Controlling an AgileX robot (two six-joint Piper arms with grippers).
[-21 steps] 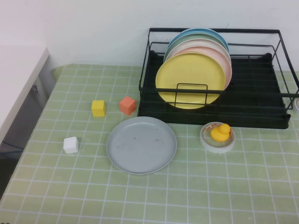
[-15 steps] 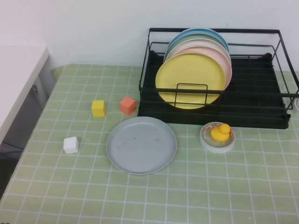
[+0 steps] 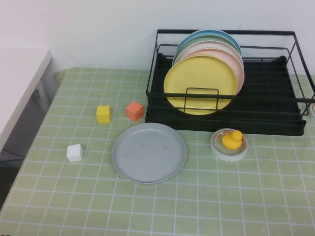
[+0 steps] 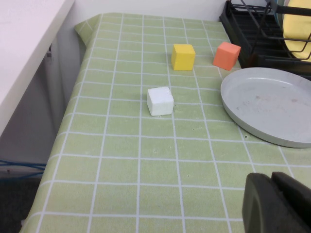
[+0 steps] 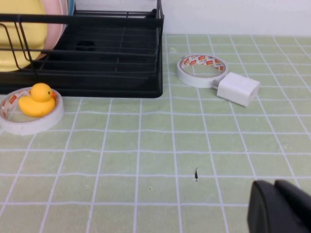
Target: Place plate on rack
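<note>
The light grey plate [image 3: 149, 152] lies flat on the green checked cloth, just in front of the black wire rack [image 3: 275, 118]; the left wrist view shows the same plate [image 4: 272, 104]. The rack [image 5: 121, 53] holds a yellow plate [image 3: 201, 83] and several others standing upright. Neither arm shows in the high view. My left gripper [image 4: 273, 201] is shut and empty, hovering near the table's front left, short of the plate. My right gripper [image 5: 276, 206] is shut and empty above the cloth at the front right.
A yellow cube [image 3: 104, 114], an orange cube [image 3: 134, 111] and a white cube [image 3: 75, 152] sit left of the plate. A tape roll with a yellow duck [image 3: 232, 139] is right of it. Another tape roll [image 5: 201, 69] and a white charger [image 5: 238, 89] lie beside the rack.
</note>
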